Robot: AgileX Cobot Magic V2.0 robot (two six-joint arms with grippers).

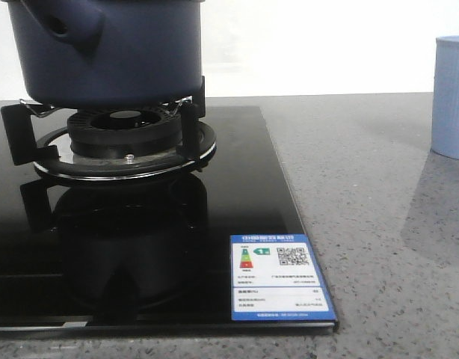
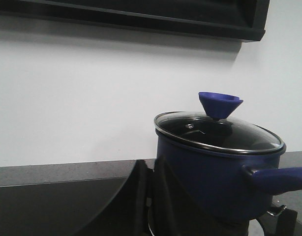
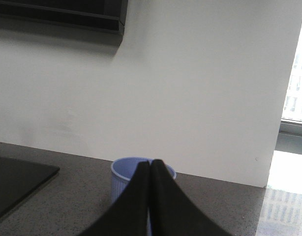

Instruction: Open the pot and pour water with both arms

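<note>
The dark navy pot stands on the gas burner at the far left of the front view. In the left wrist view the pot carries a glass lid with a blue cone knob; its handle sticks out sideways. My left gripper is shut and empty, low beside the pot, apart from it. My right gripper is shut and empty, in front of the pale-blue ribbed cup. The cup also shows in the front view. Neither gripper shows in the front view.
The black glass hob with an energy label covers the left of the grey counter. Black pan supports ring the burner. A white wall stands behind, with a dark hood above.
</note>
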